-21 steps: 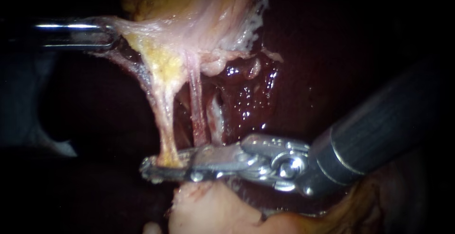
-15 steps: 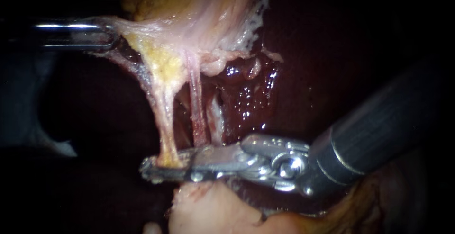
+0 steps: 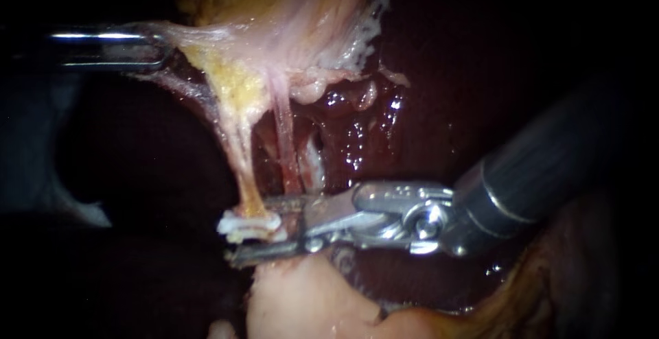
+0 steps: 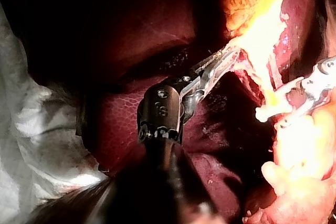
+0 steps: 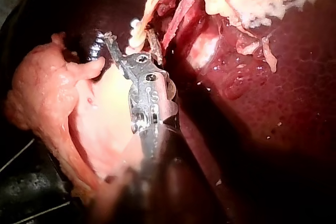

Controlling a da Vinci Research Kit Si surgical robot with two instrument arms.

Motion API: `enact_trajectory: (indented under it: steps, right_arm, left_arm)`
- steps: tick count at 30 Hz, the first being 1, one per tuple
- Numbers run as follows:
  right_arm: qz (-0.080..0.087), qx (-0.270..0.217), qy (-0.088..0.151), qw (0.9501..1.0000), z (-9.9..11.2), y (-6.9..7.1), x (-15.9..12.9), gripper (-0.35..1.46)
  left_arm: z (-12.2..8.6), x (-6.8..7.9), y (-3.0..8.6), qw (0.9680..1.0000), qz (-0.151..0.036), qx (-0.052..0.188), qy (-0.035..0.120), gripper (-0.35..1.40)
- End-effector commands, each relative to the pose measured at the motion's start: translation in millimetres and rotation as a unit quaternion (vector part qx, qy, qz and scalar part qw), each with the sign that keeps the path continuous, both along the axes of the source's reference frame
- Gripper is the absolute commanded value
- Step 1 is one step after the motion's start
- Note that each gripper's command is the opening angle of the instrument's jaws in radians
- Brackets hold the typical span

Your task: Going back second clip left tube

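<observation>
Endoscope view: right instrument [image 3: 264,241], dark shaft with a silver wrist, has its tip at the lower end of the pale yellow left tube [image 3: 240,164]. Its jaws are part-open with a narrow gap and grip nothing. The small white clip [image 3: 250,226] sits across that tube's lower end, inside the gap and just above the lower jaw. Can't tell whether the upper jaw touches it.

A thin pink second tube [image 3: 285,150] runs just beside the left tube, on the right instrument's wrist side. The dark red glossy liver [image 3: 425,106] lies behind both. A pale pink fleshy lump [image 3: 302,301] lies just under the left tube's clipped end, below the lower jaw.

The left instrument [image 3: 156,49], a slim steel shaft, is off to the side of the tube's upper end. Its jaws are closed on the thin pale pink membrane [image 3: 206,37], which stretches from them across to the tube's top.

Left wrist view confirms it: the right jaws stand in a Y and the clip is on the tube between them.
</observation>
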State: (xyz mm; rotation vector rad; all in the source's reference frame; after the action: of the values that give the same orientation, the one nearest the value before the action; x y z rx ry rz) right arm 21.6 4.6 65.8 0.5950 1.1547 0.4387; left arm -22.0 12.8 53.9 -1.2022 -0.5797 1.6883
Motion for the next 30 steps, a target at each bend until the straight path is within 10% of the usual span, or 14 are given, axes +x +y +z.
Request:
enact_trajectory:
  steps: [1, 30]
  right_arm:
    - [-0.002, -0.008, 0.000, 1.0000, -0.1, 0.2, -0.5, 0.50]
    - [-0.033, -0.174, 0.003, 0.9842, -6.0, 6.0, -19.0, 0.50]
  left_arm:
    - [0.0, 0.0, 0.0, 1.0000, 0.000, 0.000, 0.000, -0.35]
    - [0.0, -0.1, -0.1, 1.0000, 0.000, 0.000, 0.000, -0.35]
